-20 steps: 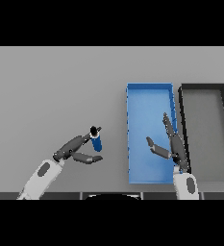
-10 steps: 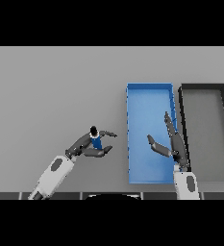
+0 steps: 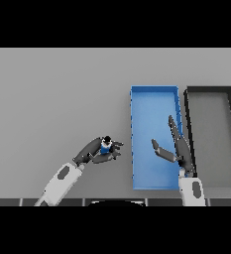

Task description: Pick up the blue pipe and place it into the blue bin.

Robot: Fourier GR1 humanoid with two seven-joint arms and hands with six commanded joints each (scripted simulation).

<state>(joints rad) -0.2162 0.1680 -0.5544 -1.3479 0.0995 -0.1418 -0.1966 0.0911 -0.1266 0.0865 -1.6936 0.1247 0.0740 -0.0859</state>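
Left hand (image 3: 94, 151) has its fingers (image 3: 116, 145) curled round the blue pipe (image 3: 106, 146), pinching it between thumb and fingers. Pipe stands roughly upright in the grasp, dark cap on top, only its upper part visible above the fingers. It sits left of the blue bin (image 3: 154, 94), near the bin's left wall but not over it; cannot tell whether it is lifted off the worktop (image 3: 52, 94) or resting on it.

Right hand (image 3: 179, 149) hovers over the bin's right half, fingers straight and spread, thumb out to the side, holding nothing.

Risks, as judged:
- Grasp looks shallow, mostly on the pipe's lower part; pipe may tilt or slip out during the carry
- If carried low, pipe or fingers may clip the bin's left wall and knock the pipe loose or shove the bin
- Right hand occupies space above the bin; a drop toward the right half may meet it
- Early release would leave the pipe on the worktop beside the bin

Surface: plain grey worktop, flat, uniform. A dark bin (image 3: 211, 90) sits just beside the blue bin on its right. Only a strip of dark tiled floor shows beyond the worktop
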